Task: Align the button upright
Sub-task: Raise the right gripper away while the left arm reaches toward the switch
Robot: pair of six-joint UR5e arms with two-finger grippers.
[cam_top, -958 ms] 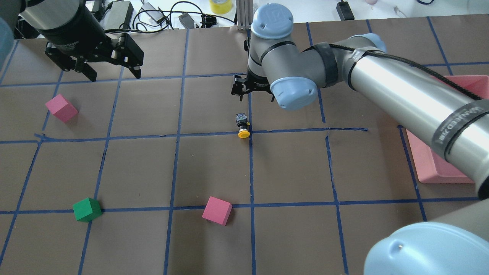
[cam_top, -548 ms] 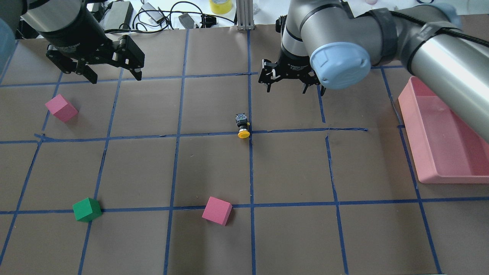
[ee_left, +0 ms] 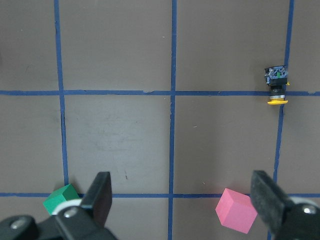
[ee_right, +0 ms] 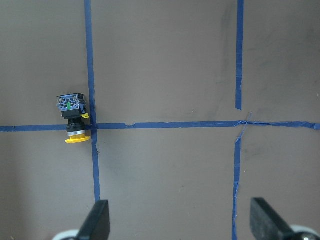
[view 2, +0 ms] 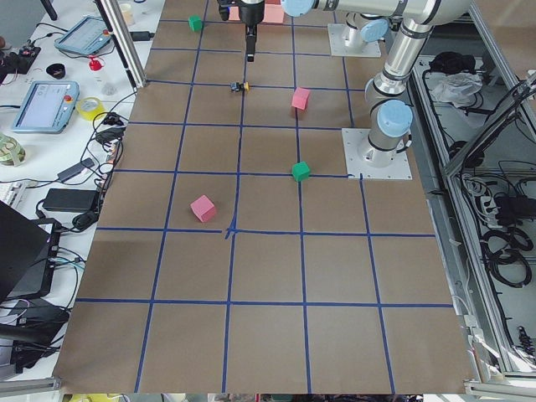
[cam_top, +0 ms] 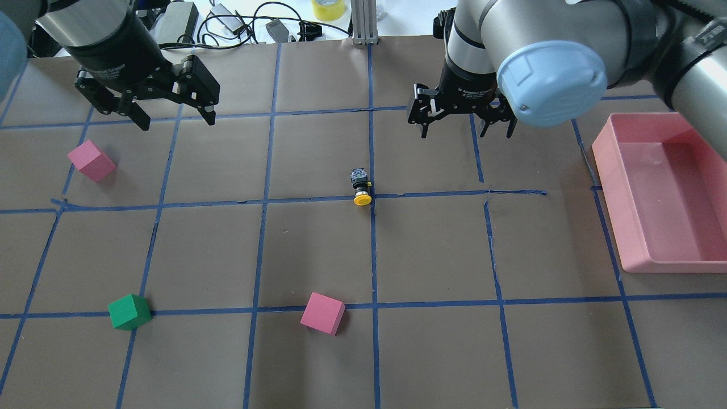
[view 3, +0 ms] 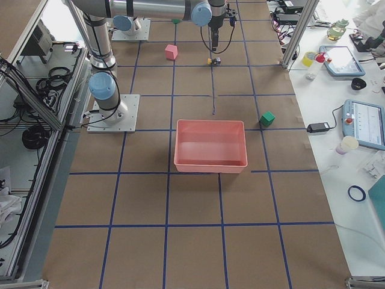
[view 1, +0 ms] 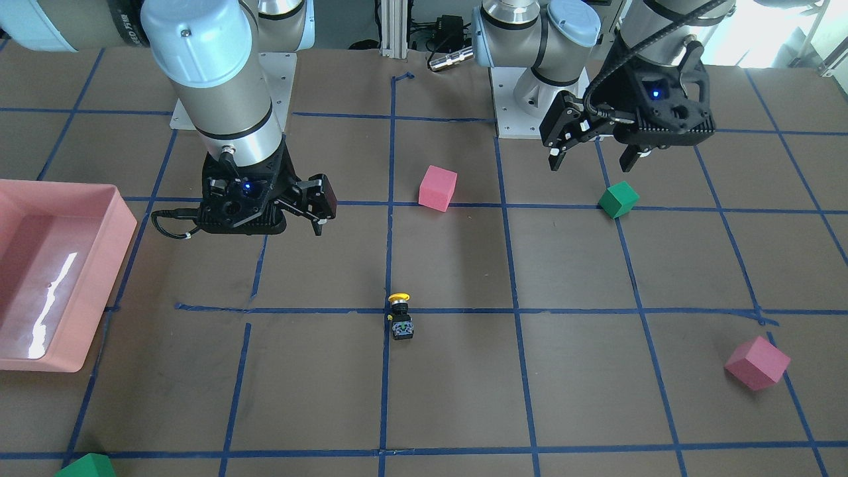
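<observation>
The button [cam_top: 361,187] lies on its side on a blue tape line in the middle of the table. Its yellow cap points toward the robot's base and its black base points away. It also shows in the front view [view 1: 400,317], the left wrist view [ee_left: 276,87] and the right wrist view [ee_right: 74,120]. My right gripper [cam_top: 464,132] is open and empty, hovering beyond and to the right of the button. My left gripper [cam_top: 176,119] is open and empty, hovering far to the button's left, beyond a pink foam cube [cam_top: 91,161].
A green cube [cam_top: 129,311] and a second pink cube [cam_top: 322,313] sit nearer the robot. A pink tray [cam_top: 659,265] stands at the right. Cables and tape rolls lie past the far table edge. Blue tape marks a grid on the brown table.
My right arm has swung to the right, carrying its open gripper from just beyond the button to further right. My left gripper has shifted slightly. The button has not moved.
</observation>
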